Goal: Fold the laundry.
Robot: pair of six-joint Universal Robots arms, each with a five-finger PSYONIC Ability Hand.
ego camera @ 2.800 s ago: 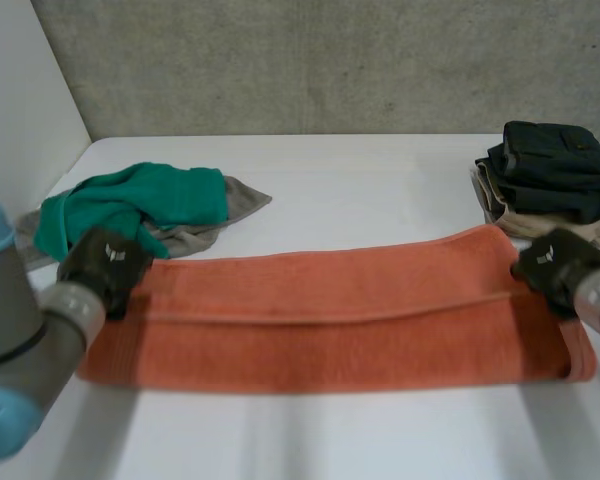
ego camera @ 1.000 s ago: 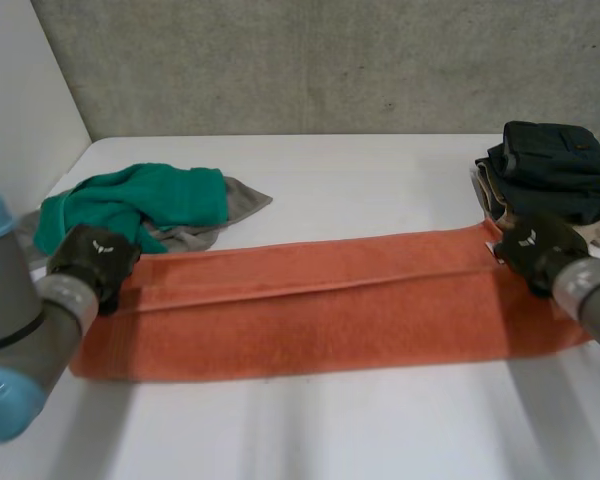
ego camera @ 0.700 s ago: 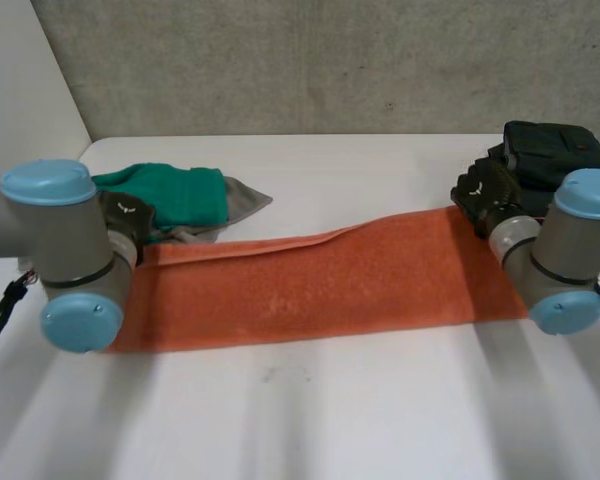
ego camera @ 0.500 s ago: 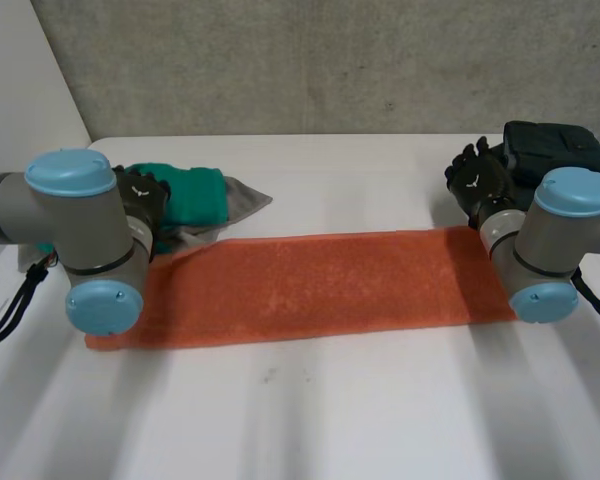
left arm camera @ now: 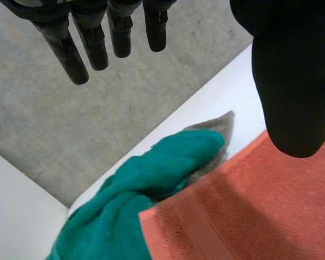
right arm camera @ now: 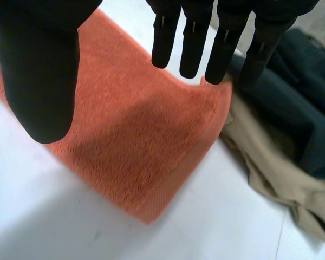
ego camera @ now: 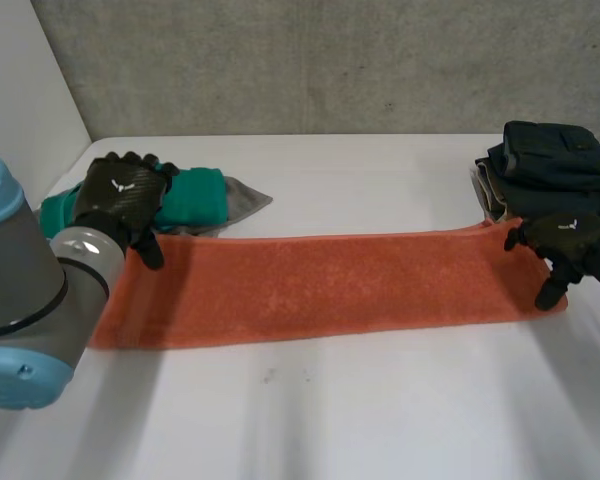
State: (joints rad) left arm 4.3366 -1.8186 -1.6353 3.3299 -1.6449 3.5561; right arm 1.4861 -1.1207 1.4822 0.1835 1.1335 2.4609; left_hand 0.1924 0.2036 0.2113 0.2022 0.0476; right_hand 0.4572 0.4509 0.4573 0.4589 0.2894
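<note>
Left hand (ego camera: 120,195), right hand (ego camera: 565,240) above towel (ego camera: 320,285) ends

A rough grey concrete wall (ego camera: 330,60), pitted and blotched, runs across the back and meets the far edge of a smooth white table (ego camera: 360,410). A plain white side wall (ego camera: 20,90) closes the table's left end. A few tiny dark specks (ego camera: 270,377) mark the tabletop near its front.

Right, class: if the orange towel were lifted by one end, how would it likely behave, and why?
Probably floppy: the orange towel lies flat as a long strip on the table, so a lifted end would likely sag. Probably not slippery: its surface looks fuzzy. Unlikely to roll, being flat.
</note>
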